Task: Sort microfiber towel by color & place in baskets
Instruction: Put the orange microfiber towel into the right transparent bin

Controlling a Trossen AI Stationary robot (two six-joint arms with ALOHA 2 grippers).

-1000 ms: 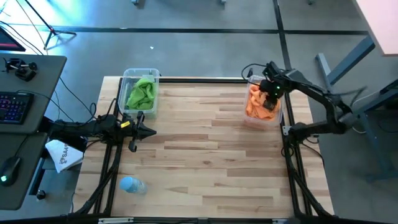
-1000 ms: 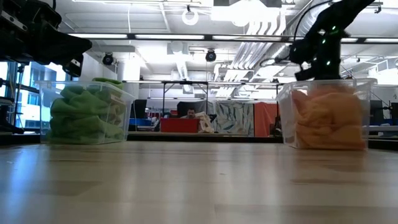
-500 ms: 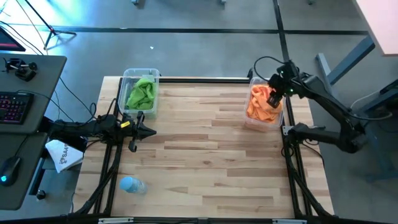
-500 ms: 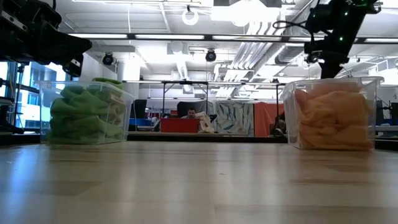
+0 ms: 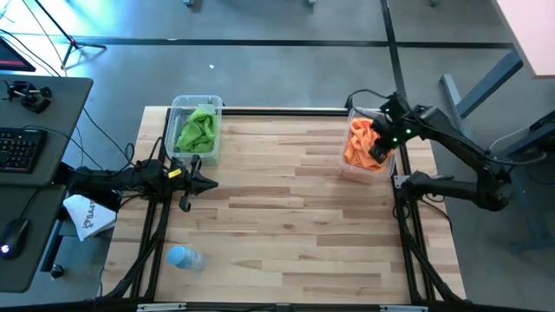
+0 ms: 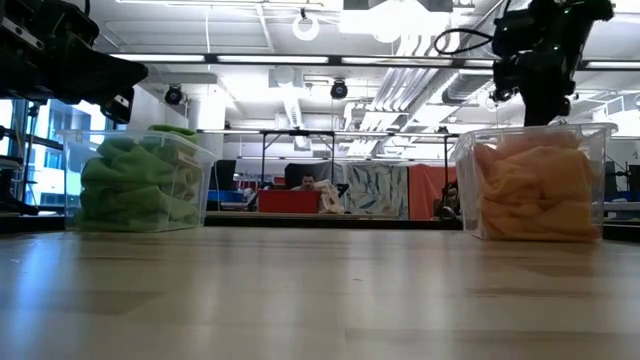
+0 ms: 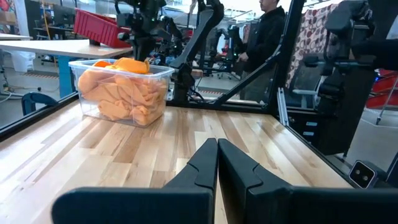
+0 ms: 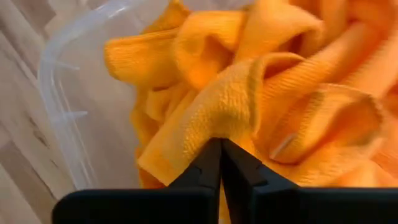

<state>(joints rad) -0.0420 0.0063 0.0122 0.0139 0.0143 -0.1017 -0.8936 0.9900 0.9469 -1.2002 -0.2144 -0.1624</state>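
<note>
Microfiber towels look sorted: green cloths (image 5: 198, 130) fill the clear tub upper left (image 5: 196, 103), orange cloths (image 5: 360, 143) the clear tub upper right (image 5: 363, 170). Table bare of towels. Right end effector (image 5: 379, 153) closed over orange pile, gripping nothing evident; left end effector (image 5: 206, 183) closed, idle.

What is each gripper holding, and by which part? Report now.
Left gripper: shut, nothing held. Right gripper: shut, tips at a fold of the top orange towel in its basket; whether cloth is pinched cannot be told.
</note>
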